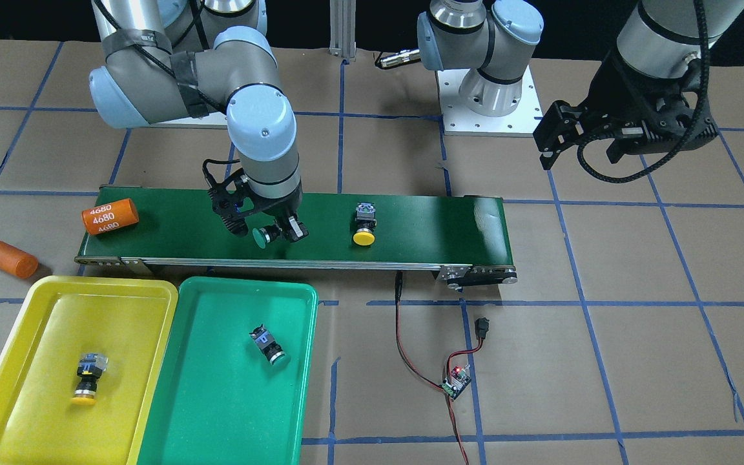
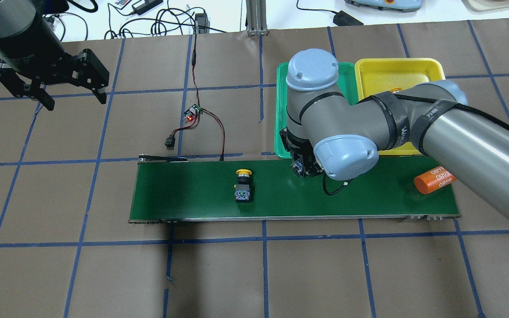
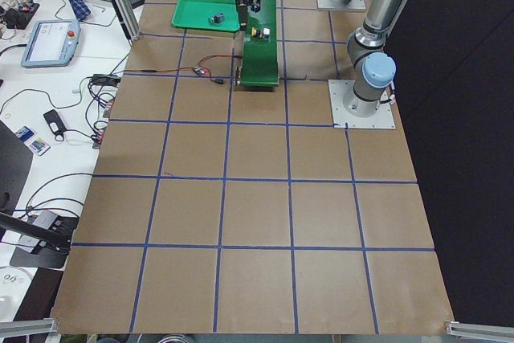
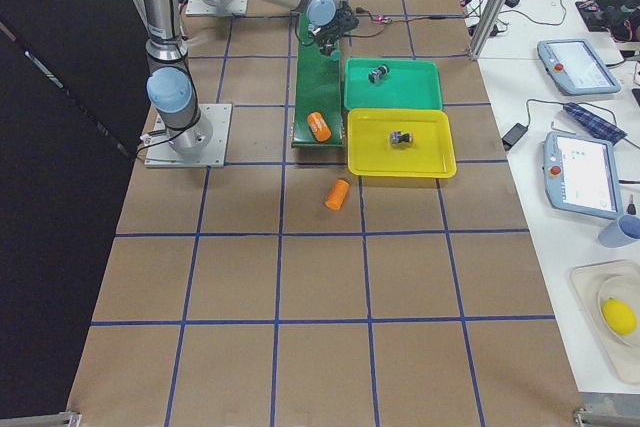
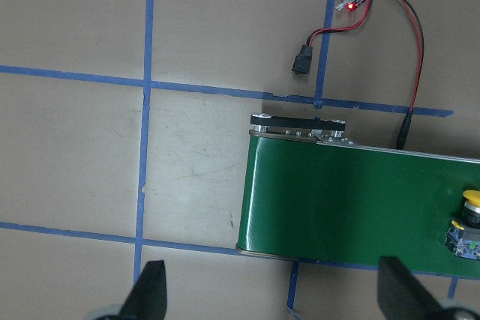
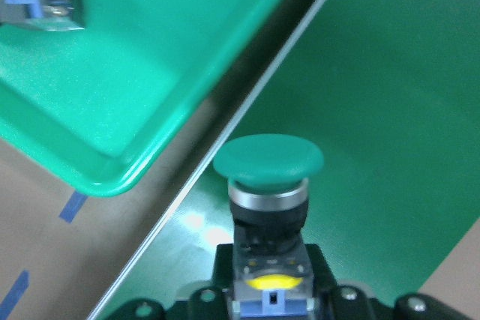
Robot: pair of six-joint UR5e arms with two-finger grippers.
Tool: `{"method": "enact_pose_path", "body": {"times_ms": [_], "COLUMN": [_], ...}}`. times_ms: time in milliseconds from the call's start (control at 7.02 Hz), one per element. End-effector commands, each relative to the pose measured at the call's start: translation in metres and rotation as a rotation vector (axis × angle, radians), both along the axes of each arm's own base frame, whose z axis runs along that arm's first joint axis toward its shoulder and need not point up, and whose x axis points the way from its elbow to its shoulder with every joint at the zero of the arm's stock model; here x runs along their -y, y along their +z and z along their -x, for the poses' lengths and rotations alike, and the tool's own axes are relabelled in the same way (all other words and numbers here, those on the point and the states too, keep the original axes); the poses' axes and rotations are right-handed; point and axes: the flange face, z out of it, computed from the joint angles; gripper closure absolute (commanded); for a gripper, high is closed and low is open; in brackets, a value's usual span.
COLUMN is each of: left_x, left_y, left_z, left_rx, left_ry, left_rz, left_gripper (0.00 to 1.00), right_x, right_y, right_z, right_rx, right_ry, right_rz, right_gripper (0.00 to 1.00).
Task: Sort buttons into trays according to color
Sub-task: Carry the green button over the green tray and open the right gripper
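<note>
Centre-left in the front view, the right gripper (image 1: 279, 231) clamps a green button (image 1: 261, 237) over the belt (image 1: 436, 226). A yellow button (image 1: 364, 227) lies mid-belt. Lower left, the green tray (image 1: 217, 400) holds a second green button (image 1: 269, 346) and the yellow tray (image 1: 30, 361) a second yellow button (image 1: 88, 374). The left gripper (image 2: 77, 100), upper left in the overhead view, hangs with its jaws spread, empty.

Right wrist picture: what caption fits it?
The right hand holds a green button over the belt, near the green tray.

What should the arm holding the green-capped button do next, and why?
Probably carry the green-capped push-button, clamped in the right gripper over the dark-green conveyor belt, across to the shallow green plastic tray; its colour matches.
</note>
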Motion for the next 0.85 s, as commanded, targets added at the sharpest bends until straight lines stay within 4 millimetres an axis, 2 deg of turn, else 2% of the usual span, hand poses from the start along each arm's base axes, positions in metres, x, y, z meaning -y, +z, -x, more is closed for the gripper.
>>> {"method": "enact_pose_path", "body": {"times_ms": [0,142,285,427,570,712], "left_x": [0.000,0.000,0.000,0.000,0.001,0.001], "left_y": [0.000,0.000,0.000,0.000,0.000,-0.001], "left_z": [0.000,0.000,0.000,-0.002,-0.002,-0.002], "left_rx": [0.000,0.000,0.001,0.012,0.014,0.013], "left_ry": [0.000,0.000,0.000,0.001,0.001,0.001], "left_rz": [-0.001,0.001,-0.001,-0.002,-0.002,-0.004], "left_gripper": [0.00,0.00,0.00,0.00,0.00,0.00], "right_x": [0.018,0.032,0.044,0.061,0.081,0.090], "right_y": [0.026,0.029,0.034,0.030,0.012,-0.001], "right_z": [0.028,0.050,0.059,0.057,0.054,0.054], "right_rx": [0.027,0.021,0.003,-0.017,-0.038,-0.060], "right_ry": [0.384,0.482,0.594,0.642,0.681,0.750], "right_rz": [0.076,0.111,0.199,0.309,0.395,0.436], "right_gripper": [1.00,1.00,1.00,1.00,1.00,1.00]}}
